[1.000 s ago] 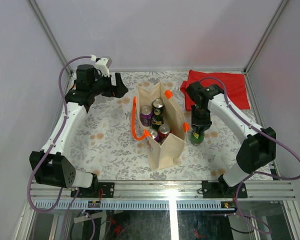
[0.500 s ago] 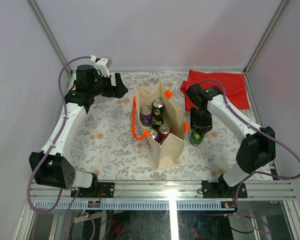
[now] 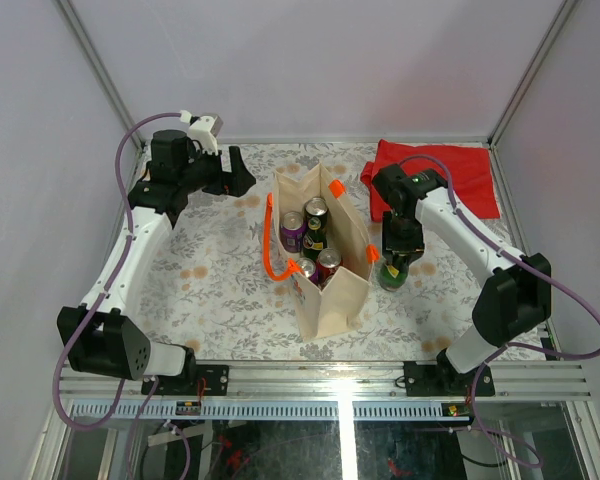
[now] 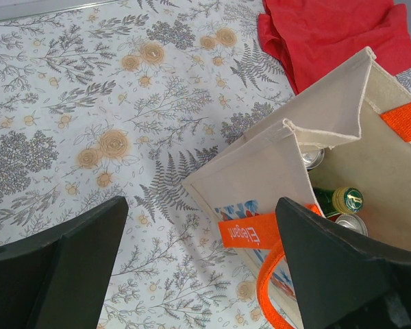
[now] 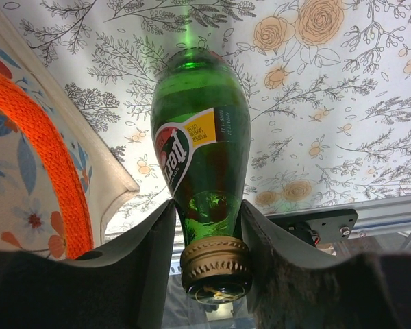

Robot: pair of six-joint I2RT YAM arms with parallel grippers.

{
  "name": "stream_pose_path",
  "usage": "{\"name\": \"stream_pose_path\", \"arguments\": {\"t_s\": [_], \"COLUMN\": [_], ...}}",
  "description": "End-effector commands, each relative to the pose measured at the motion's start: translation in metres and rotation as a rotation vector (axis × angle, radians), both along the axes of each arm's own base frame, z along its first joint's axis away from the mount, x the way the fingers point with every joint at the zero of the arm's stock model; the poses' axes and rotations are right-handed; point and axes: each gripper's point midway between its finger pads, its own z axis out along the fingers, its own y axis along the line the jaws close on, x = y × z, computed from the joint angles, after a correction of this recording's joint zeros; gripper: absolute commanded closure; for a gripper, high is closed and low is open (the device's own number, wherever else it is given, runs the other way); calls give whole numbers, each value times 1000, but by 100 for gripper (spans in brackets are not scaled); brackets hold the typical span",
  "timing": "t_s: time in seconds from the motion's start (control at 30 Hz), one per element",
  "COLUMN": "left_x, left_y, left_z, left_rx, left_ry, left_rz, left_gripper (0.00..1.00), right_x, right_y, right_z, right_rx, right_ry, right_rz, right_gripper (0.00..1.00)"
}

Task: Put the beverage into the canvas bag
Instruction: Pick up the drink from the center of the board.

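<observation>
The beverage (image 3: 393, 272), a green glass bottle with a gold cap (image 5: 202, 157), stands upright on the floral tablecloth just right of the canvas bag (image 3: 325, 295). My right gripper (image 3: 401, 243) comes down over it, and its jaws (image 5: 207, 205) press on both sides of the bottle's neck just under the cap. The beige bag (image 4: 260, 164) stands open with its orange handles up, and several cans (image 3: 310, 235) are inside it. My left gripper (image 3: 242, 175) hovers open at the far left of the bag, with only tablecloth between its fingers (image 4: 200, 202).
A flat red cloth (image 3: 450, 170) lies at the back right behind the right arm. One orange handle (image 3: 270, 245) loops out over the bag's left side. Bare tablecloth stretches to the left and in front of the bag.
The right gripper's hold on the bottle's neck has shifted slightly. The bottle has stayed in its place beside the bag. The left arm has not moved.
</observation>
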Motion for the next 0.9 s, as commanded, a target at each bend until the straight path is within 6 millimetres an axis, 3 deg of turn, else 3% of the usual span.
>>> {"name": "stream_pose_path", "arguments": {"t_s": [0.0,0.03,0.13,0.4,0.87], "left_x": [-3,-3,-3,-4,-4], "left_y": [3,3,3,2,3], "left_z": [7,7,7,8,6], "left_rx": [-1,-1,-1,-1,-3], "left_ry": [-19,-20,-21,-23,-18], "left_rz": [11,12,11,10,11], "left_gripper": [11,11,11,11,11], "right_x": [10,10,11,12,31], "right_y": [2,3,6,7,4], "right_z": [6,6,6,13,55], "right_rx": [5,10,27,49,54], "right_ry": [-28,-25,-19,-33,-107], "right_rz": [-3,-2,3,11,21], "right_gripper": [57,64,99,100,100]}}
